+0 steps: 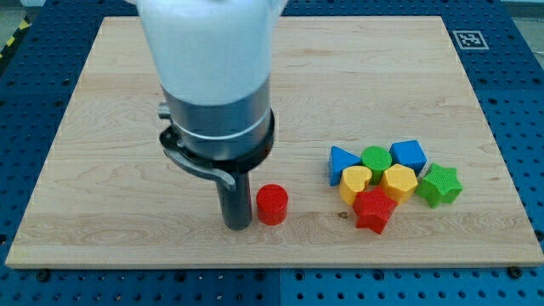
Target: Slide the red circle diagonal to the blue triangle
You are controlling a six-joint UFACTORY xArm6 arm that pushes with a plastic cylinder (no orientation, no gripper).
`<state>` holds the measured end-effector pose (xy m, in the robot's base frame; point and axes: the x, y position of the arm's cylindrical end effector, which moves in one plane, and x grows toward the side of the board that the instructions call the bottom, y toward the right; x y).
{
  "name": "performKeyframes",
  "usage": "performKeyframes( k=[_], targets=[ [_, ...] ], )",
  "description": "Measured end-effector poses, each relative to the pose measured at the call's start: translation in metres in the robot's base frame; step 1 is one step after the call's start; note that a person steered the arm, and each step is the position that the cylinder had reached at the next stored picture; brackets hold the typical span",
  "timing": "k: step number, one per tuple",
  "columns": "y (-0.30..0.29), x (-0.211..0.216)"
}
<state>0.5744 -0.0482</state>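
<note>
My arm comes down from the view's top as a broad white housing, narrowing into a dark grey collar with a metal ring. Below it the straight dark rod stands upright, and my tip [237,226] seems to rest on the surface.

Arm housing [212,51] cut off at the view's top; its upper part blurred.

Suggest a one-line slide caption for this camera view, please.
My tip sits just left of the red circle, with the blue triangle farther right.
</note>
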Motion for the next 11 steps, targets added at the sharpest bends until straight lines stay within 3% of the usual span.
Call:
performKeyframes(
  k=[2, 5, 7, 11],
  targets=[
    [-0.008, 0.044],
    [0.039, 0.02],
    [0.068, -0.017],
    [0.029, -0.048]
  ],
)
